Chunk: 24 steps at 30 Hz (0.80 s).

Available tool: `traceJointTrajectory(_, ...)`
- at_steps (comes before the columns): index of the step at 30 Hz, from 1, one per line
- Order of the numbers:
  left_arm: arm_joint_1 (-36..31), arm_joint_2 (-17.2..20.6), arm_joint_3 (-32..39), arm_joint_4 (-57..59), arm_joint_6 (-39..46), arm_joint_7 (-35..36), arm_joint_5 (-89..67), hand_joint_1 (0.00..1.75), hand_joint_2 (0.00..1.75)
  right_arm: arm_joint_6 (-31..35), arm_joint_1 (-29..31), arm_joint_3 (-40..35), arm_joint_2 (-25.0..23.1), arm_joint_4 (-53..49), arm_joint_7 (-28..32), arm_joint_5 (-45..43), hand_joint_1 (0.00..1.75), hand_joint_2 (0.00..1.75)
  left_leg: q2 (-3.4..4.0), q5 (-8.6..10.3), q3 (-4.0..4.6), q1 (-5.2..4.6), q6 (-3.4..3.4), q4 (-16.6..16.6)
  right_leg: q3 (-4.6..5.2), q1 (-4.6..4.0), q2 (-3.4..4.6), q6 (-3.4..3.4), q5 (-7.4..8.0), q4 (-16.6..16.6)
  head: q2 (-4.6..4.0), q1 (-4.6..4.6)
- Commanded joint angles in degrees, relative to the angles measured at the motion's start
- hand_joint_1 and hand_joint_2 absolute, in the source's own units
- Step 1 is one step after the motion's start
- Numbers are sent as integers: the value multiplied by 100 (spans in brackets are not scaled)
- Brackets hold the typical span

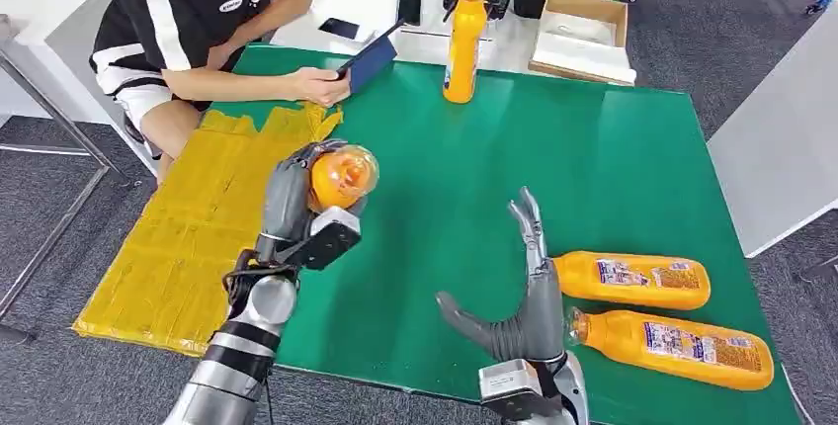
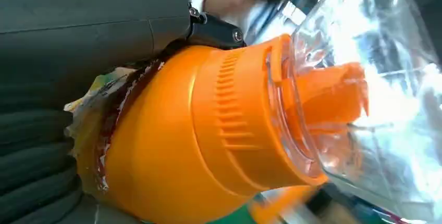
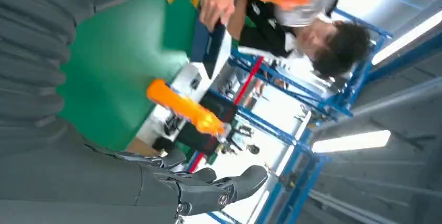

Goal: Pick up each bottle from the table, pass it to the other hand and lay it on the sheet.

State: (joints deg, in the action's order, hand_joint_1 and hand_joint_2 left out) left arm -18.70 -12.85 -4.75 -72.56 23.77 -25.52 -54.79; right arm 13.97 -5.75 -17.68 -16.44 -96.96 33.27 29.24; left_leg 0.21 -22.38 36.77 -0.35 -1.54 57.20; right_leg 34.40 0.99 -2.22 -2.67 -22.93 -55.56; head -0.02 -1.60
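While the left robot hand grips the bottle above the counter, right robot hand spread & empty; should lower it flat onto yellow sheet, w/ slow release.

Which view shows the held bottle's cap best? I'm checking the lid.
The left wrist view: the bottle in the left hand shows its clear cap close up. The head view gives it small; the right wrist view, a blurred edge.
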Motion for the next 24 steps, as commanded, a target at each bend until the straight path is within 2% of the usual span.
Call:
traceJointTrajectory(1, -1599, 1141, -2972, 3624, 1623, 3075, -3521, 175, 175, 107, 628, -29, 530, 45, -102, -100, 0, 175, -20, -1, -42, 2, 14, -11, -48, 2, 1, 15, -9, 11, 0, 0)
traceJointTrajectory(3, -1692, 1251, -3505, 4077, 1623, 3384, -3521, 175, 175, 148, 755, -78, 615, 232, -124, -67, 0, 175, -29, 7, -23, 0, 4, -10, -31, 2, -17, 7, -4, 9, 0, 2)
traceJointTrajectory(6, -1713, 1327, -3664, 4493, 1623, 3341, -3521, 175, 175, 234, 815, -181, 729, 369, -151, -90, 0, 175, 4, -1, -39, 2, 7, -11, -39, -1, 20, 11, 0, 14, 0, 0)
traceJointTrajectory(8, -1782, 1424, -4193, 4982, 1623, 3682, -3521, 175, 175, 170, 821, -140, 690, 525, -77, -176, 0, 175, 14, -3, -34, 3, 5, -10, -36, -2, 26, 8, 2, 13, 0, 0)
traceJointTrajectory(9, -1749, 1424, -4239, 5163, 1623, 3722, -3518, 175, 175, 132, 836, -135, 679, 624, -17, -189, 0, 175, 18, -6, -48, 3, 9, -14, -49, -2, 34, 13, -1, 16, 0, 0)
traceJointTrajectory(12, -1739, 1374, -3934, 5392, 1623, 3660, -3521, 175, 175, 87, 946, -170, 637, 841, 55, -199, 0, 175, 35, -10, -48, 5, 9, -11, -46, -4, 41, 13, -3, 14, 0, 2)
traceJointTrajectory(14, -1889, 1422, -4314, 5663, 1540, 4074, -3521, 175, 175, 71, 1007, -199, 598, 954, 83, -209, 0, 175, 45, -15, -50, 7, 13, -5, -47, -6, 53, 17, -5, 8, 0, -2)
traceJointTrajectory(17, -1878, 1418, -4105, 5685, 1598, 4045, -3434, 175, 175, 68, 1010, -234, 578, 1000, 87, -204, 0, 175, 27, -5, -25, 9, 9, -1, -25, -7, 28, 14, -3, 4, 0, 0)
traceJointTrajectory(20, -1878, 1418, -4105, 5685, 1598, 4045, -3434, 175, 175, 68, 1010, -234, 578, 1000, 87, -204, 0, 175, 29, -9, -40, 9, 12, -3, -43, -6, 43, 17, -6, 4, 0, 0)
traceJointTrajectory(24, -1916, 1416, -3604, 5714, 1609, 4402, -3521, 175, 175, 67, 997, -279, 580, 1040, 90, -180, 0, 175, 32, -10, -43, 9, 13, -2, -45, -6, 49, 18, -5, 4, 0, 0)
